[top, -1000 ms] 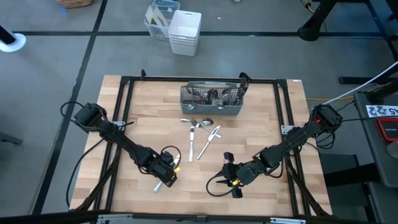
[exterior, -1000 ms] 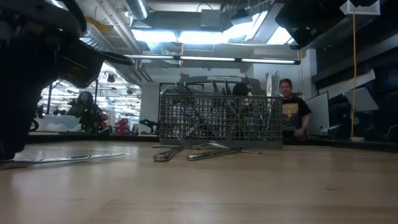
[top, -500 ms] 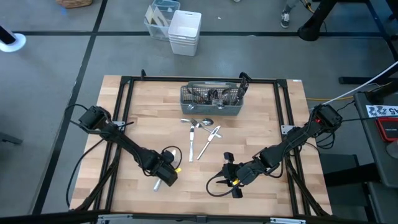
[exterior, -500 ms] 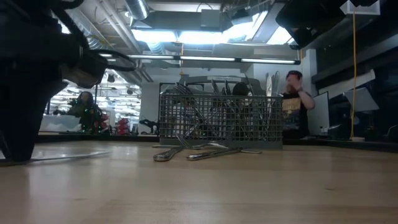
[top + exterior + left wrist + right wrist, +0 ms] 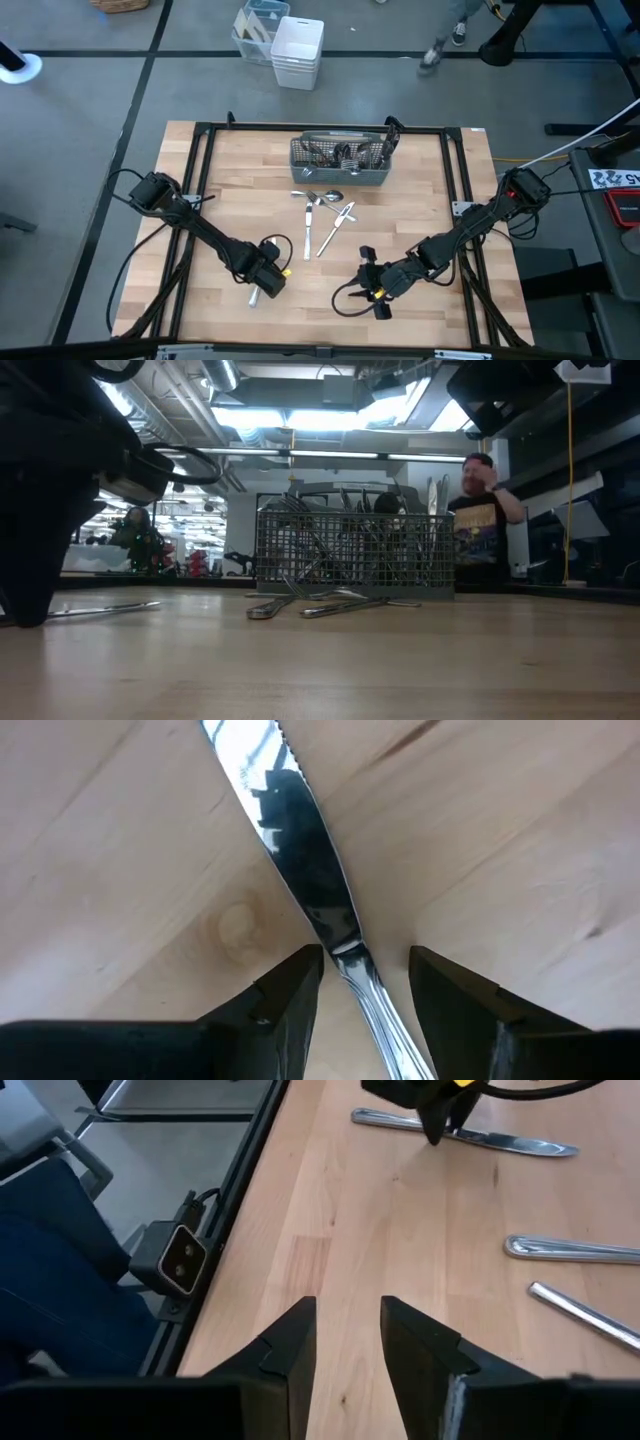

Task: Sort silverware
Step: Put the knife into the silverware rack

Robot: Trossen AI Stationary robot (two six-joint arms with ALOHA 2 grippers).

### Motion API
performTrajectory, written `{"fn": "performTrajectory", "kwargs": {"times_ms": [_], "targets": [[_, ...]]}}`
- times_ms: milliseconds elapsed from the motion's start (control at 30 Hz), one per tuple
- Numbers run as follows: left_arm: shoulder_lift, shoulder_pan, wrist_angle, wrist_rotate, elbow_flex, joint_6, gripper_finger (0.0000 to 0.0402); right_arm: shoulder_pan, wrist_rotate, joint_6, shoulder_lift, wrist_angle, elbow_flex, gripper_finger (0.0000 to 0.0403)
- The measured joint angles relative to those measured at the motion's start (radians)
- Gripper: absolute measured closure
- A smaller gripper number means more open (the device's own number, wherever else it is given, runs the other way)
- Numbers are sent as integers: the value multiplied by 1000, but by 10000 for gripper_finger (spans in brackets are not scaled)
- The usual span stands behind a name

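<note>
Pale wooden planks make up the tabletop (image 5: 420,200), which is ringed by a dark metal frame and stands on a grey floor.

One knife (image 5: 305,860) lies flat on the wood near the front edge, left of the middle. It is slim and mirror-bright, its blade serrated along one side and narrowing into a rounded handle. The left gripper (image 5: 362,982) stands directly over it, fingers partly open to either side of the neck where blade meets handle, not pressing on the metal. In the high view the handle end of this knife pokes out from under the gripper toward the front edge.

Near the middle of the tabletop lies a small loose cluster of silverware (image 5: 325,215): a spoon bowl just in front of the caddy, and long thin pieces angled toward the front edge, some crossing each other. All are shiny and silver-coloured.

More cutlery stands upright in the grey mesh caddy (image 5: 340,162), which sits near the back edge at the middle; the low view shows handles and tines packed behind its wire grid.

Toward the front edge, right of the middle, the right gripper (image 5: 345,1350) is held well above bare wood, its fingers partly apart with nothing between them.

Beyond the table, a person (image 5: 482,520) in a dark shirt stands with one hand raised.
</note>
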Motion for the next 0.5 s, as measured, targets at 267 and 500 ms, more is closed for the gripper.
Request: {"fn": "performTrajectory", "kwargs": {"times_ms": [267, 500], "targets": [[0, 4, 4, -15, -2, 14, 249, 0, -5, 0, 0, 0, 0, 288], [0, 23, 2, 7, -3, 13, 257, 0, -5, 0, 0, -6, 0, 288]]}}
